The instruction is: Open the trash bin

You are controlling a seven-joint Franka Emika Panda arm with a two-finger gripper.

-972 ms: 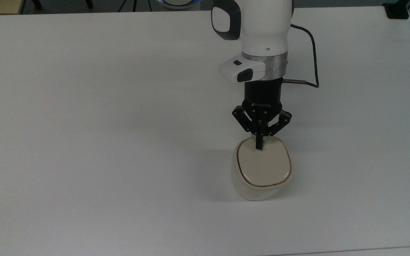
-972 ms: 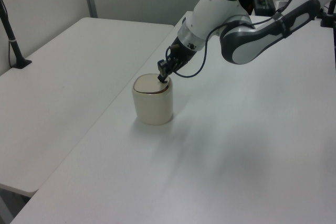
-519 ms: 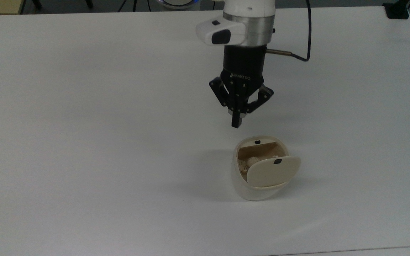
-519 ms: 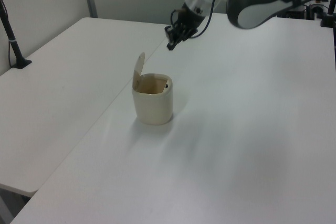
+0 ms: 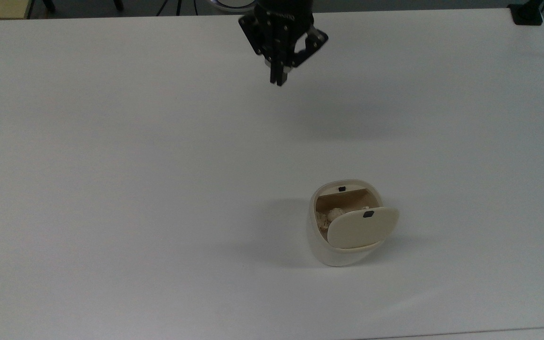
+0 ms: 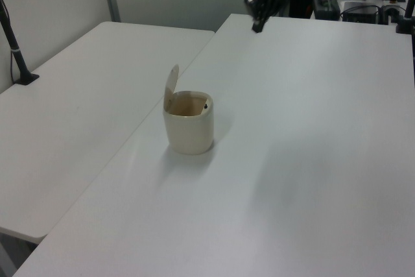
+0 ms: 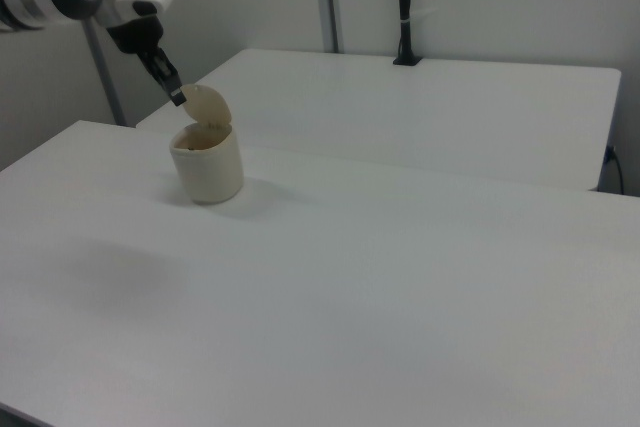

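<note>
Top view, L to R: gripper (image 5: 279, 81) up near far edge of table (image 5: 111, 189), fingers pinched together, holding nothing. Trash bin (image 5: 321, 245) R of centre, toward near edge, lid (image 5: 361, 229) up, stuff inside.

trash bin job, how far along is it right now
Done: the trash bin is open, its lid standing up on its hinge, with crumpled contents showing inside. In hand: nothing; the gripper is shut, empty and well away from the bin, above the table. Nothing looks left.
</note>
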